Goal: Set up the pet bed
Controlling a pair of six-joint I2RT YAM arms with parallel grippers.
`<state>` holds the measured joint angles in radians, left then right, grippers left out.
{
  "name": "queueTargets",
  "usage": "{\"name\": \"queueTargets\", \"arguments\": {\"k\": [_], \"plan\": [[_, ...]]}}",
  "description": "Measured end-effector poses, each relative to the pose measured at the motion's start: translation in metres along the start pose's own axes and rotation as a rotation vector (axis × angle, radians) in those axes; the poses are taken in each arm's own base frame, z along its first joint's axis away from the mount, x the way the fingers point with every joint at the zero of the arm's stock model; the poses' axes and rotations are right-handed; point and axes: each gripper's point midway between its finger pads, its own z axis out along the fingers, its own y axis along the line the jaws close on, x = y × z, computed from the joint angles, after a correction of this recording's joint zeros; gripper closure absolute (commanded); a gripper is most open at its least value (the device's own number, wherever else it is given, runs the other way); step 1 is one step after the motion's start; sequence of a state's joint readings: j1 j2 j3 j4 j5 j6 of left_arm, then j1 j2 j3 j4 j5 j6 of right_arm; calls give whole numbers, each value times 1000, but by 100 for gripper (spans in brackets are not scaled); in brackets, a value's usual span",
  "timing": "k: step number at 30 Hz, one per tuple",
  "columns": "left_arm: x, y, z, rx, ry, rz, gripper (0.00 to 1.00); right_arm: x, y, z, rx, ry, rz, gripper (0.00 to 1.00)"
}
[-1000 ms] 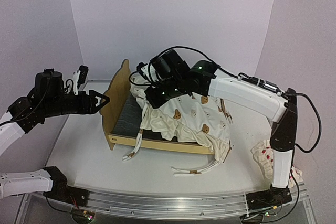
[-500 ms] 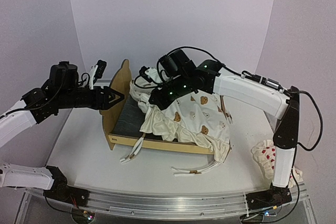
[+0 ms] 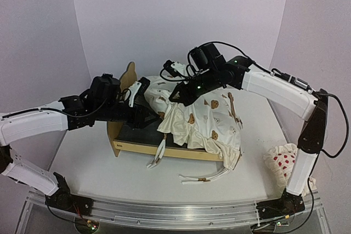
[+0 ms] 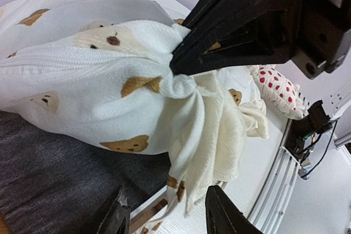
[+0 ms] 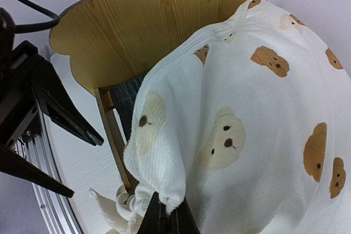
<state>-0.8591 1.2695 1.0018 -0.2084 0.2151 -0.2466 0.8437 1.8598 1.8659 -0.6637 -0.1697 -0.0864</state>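
Pinching a bunched fold of the cream, waffle-textured, ruffled cushion [image 3: 211, 121] printed with brown bear faces, the right gripper [image 3: 176, 97] has its two black fingers pressed together on the cloth and holds that corner raised above the bed. The small light plywood pet bed [image 3: 137, 147] stands on the white table [image 3: 88, 157], left of centre in the overhead view, with its headboard at the left end. The headboard is a flat panel with visible wood grain and two rounded bear-ear bumps along its top edge. The side rails are low, straight strips, and the base is dark grey felt with a fuzzy surface [image 4: 49, 173]. The cushion covers the right part of the frame and spills over the front rail, leaving the felt near the headboard bare. Its narrow cream ties [image 3: 159, 154] hang over the rail and curl on the table. The left gripper [image 3: 147, 118] is held high over the bare felt, facing the pinched fold, with its jaws parted and nothing between them. A small white pillow with red dots [image 3: 279, 163] lies at the right edge of the table, well apart from the bed.
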Motion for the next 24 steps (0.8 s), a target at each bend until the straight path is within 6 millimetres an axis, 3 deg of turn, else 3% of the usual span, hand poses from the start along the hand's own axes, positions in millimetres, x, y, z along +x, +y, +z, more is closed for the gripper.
{"name": "queueTargets", "arguments": {"k": [4, 9, 18, 24], "plan": [[3, 7, 17, -12, 5, 18, 56, 1, -3, -2, -9, 0, 8, 100], [22, 15, 36, -19, 55, 23, 57, -3, -10, -16, 1, -23, 18, 100], [61, 18, 51, 7, 155, 6, 57, -7, -18, -26, 13, -41, 30, 100], [77, 6, 53, 60, 189, 15, 55, -7, -18, -26, 8, -41, 36, 100]]}}
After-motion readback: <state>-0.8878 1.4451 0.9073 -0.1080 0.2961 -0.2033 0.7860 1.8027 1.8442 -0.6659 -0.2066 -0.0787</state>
